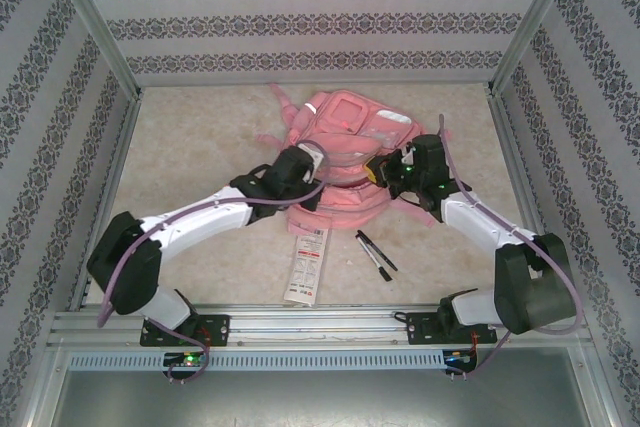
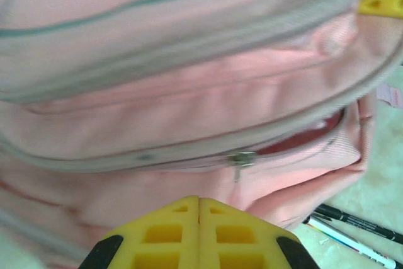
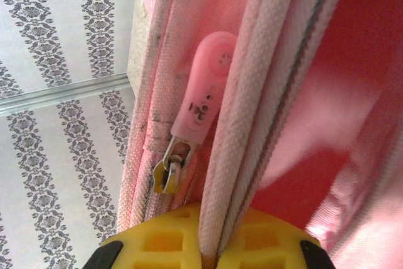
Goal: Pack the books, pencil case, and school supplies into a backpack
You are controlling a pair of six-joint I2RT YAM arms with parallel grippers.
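The pink backpack (image 1: 345,142) lies in the middle of the table, its opening showing red lining (image 3: 352,92). My right gripper (image 3: 211,209) is shut on the backpack's zipper rim (image 3: 252,124), beside a pink zipper pull (image 3: 204,86); from above it sits at the bag's right side (image 1: 385,169). My left gripper (image 2: 199,201) is shut with nothing between its fingers, its tips against the bag's fabric (image 2: 189,92) just below a metal zipper slider (image 2: 242,157). The white pencil case (image 1: 307,265) and one black and one white pen lie on the table in front of the bag. The books are out of view.
Patterned walls and metal frame posts (image 1: 95,57) box in the table on three sides. A rail (image 1: 320,322) carrying both arm bases runs along the near edge. Pink straps (image 1: 285,107) trail off the bag's far left. The pens (image 2: 359,222) lie close to the bag's lower corner.
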